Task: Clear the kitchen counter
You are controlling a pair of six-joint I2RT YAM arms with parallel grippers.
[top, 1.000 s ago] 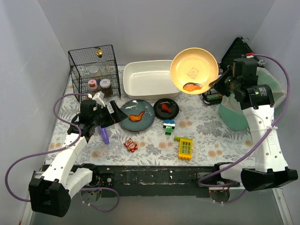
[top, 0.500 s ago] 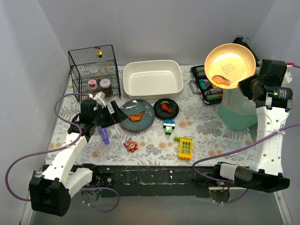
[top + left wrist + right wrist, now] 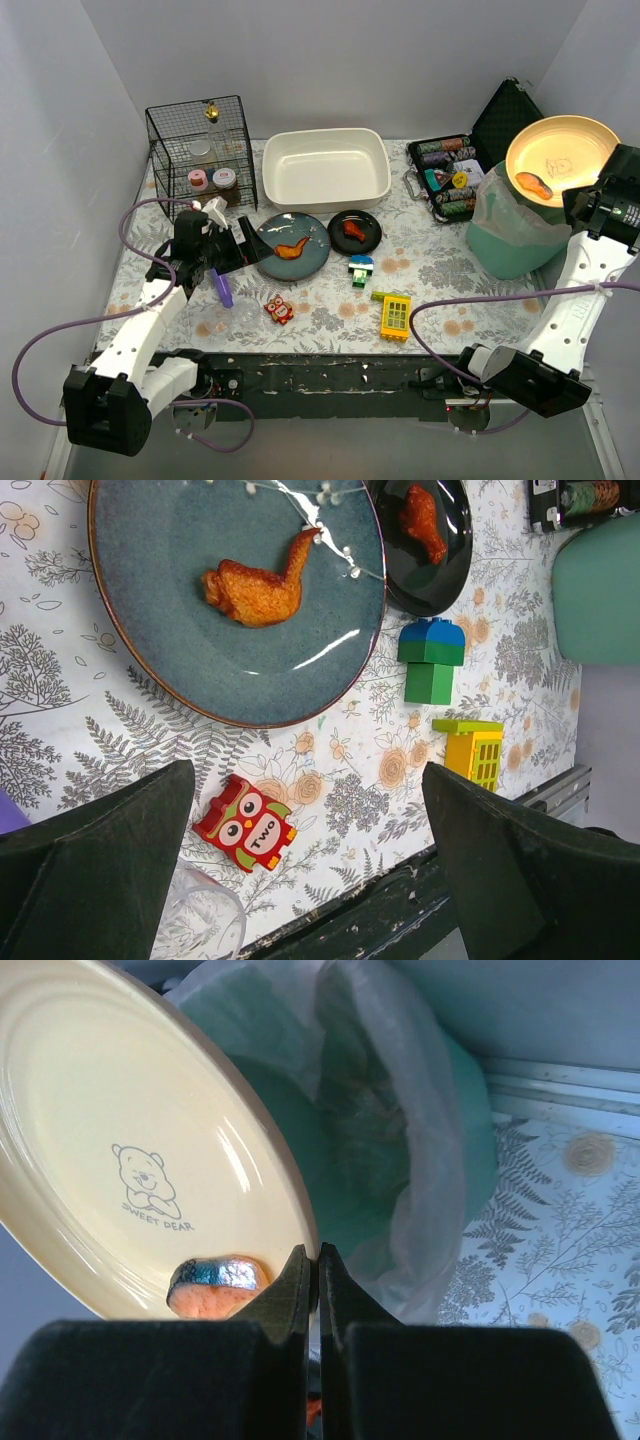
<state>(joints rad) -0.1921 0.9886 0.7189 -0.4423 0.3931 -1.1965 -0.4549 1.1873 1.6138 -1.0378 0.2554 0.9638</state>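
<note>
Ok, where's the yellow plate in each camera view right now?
Top external: the yellow plate is at the far right, held above the green bin.
Left wrist: not in it; only the bin's side shows at the right edge.
Right wrist: it fills the left half, rim pinched by the right gripper.
Shared landmark: the green bin, in all three views.
</note>
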